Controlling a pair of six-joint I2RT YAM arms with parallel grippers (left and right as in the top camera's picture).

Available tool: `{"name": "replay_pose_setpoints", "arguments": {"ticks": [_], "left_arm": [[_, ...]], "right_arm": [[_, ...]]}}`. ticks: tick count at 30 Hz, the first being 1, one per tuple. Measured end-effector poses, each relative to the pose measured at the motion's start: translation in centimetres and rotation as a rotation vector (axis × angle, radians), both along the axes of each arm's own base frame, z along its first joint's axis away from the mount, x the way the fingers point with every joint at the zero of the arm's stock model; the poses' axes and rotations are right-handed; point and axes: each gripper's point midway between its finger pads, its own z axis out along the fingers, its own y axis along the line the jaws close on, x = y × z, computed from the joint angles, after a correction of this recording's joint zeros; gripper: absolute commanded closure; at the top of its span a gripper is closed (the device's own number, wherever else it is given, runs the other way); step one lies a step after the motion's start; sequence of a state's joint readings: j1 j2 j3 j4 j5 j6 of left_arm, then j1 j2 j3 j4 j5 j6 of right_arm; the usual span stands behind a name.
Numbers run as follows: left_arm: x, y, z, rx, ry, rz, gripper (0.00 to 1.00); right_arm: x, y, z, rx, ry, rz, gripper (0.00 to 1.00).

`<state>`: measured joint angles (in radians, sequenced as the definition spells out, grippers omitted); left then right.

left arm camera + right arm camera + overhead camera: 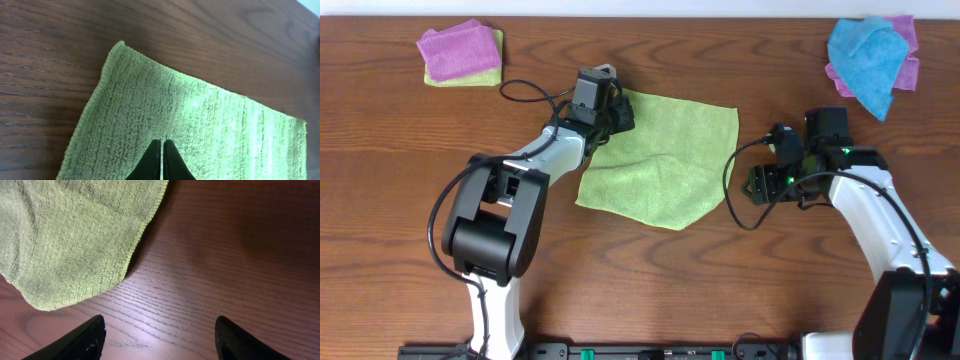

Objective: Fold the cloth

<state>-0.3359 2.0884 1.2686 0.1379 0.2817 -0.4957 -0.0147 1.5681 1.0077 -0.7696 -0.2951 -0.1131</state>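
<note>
The wooden counter (650, 290) carries the cloth (665, 160) flat at centre; we see no fold yet. Left tool (162, 155), at its 10 o'clock corner, is fully closed; we cannot confirm a pinch. Right tool (160, 330), at 3 o'clock, gapes empty.

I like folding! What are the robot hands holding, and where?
Right gripper: open, empty. Left gripper: shut upon the lime yellow-green towelling cloth near one edge; whether fabric is pinched cannot be told.
</note>
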Motion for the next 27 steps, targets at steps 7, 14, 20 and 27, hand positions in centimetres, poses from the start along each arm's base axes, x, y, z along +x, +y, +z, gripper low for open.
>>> {"name": "replay_pose_setpoints", "arguments": {"ticks": [7, 14, 20, 27], "left_arm": [[0.2, 0.5, -0.4, 0.065, -0.03, -0.023, 0.94], [0.6, 1.3, -0.5, 0.171, -0.081, -0.042, 0.94], [1.2, 1.3, 0.0, 0.216, -0.136, -0.057, 0.95], [2.6, 1.6, 0.0, 0.252, -0.206, -0.044, 0.94]], "right_arm": [[0.0, 0.0, 0.0, 0.0, 0.0, 0.0, 0.29], [0.0, 0.0, 0.0, 0.0, 0.0, 0.0, 0.29], [0.3, 0.0, 0.1, 0.0, -0.014, 0.0, 0.28], [0.5, -0.1, 0.1, -0.004, -0.023, -0.001, 0.28]]}}
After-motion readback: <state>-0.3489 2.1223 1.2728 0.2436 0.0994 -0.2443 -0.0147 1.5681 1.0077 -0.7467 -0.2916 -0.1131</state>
